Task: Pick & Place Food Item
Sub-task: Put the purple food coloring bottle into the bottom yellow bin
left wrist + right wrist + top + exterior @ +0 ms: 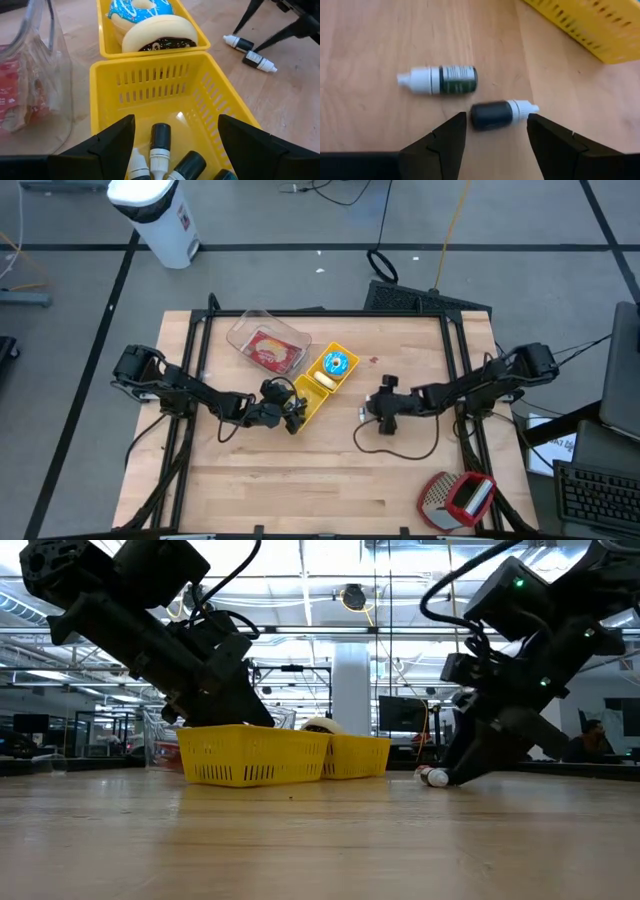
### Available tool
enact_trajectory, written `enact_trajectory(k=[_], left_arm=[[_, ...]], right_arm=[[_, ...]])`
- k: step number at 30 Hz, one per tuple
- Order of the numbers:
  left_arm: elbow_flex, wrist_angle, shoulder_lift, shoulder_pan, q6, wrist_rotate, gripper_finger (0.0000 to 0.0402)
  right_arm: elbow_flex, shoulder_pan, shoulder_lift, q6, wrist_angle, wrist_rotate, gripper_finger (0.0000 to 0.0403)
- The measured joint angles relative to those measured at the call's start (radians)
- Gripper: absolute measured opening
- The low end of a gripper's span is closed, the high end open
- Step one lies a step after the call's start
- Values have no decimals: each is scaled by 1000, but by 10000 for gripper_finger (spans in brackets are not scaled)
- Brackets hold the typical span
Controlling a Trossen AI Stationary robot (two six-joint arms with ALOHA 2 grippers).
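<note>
**Two claws down at the table, nothing gripped**

Over the near yellow basket (165, 95) the left gripper (175, 145) hangs with its fingers spread, nothing between them. Right below it a handful of small dropper bottles (160, 145) lie in that basket's bottom. Just past the claw is the second yellow basket (107, 47), with a blue-frosted donut (140, 10) and a cream one with chocolate filling (160, 35) sitting in it. Off to one side of it there's a clear plastic container (268, 340) with something red inside.

Right gripper (495, 132) is low on the bare wood table (300, 480), also released, straddling a dark dropper bottle (502, 114) lying on its side. A second bottle with a green label (440, 80) lies just beyond that one, not touching. A red and grey tool (457, 498) sits well away, near the table's corner.
</note>
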Motion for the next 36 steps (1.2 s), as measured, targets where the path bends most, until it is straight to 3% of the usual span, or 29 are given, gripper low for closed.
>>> enact_trajectory(k=[7, 14, 17, 24, 30, 36], left_arm=[[0, 2, 0, 0, -1, 6, 283], [1, 28, 0, 0, 0, 12, 283], [1, 38, 0, 0, 2, 12, 283], [1, 43, 0, 0, 7, 13, 283], [1, 42, 0, 0, 8, 13, 283], [1, 42, 0, 0, 8, 12, 283]], right_arm=[[-2, 27, -66, 63, -13, 26, 201], [-2, 9, -129, 484, 3, 95, 198], [-2, 11, -115, 563, 9, 78, 195], [0, 26, -14, 582, 19, 72, 195], [-1, 25, -3, 596, 16, 70, 194], [-1, 24, -3, 400, 15, -4, 194]])
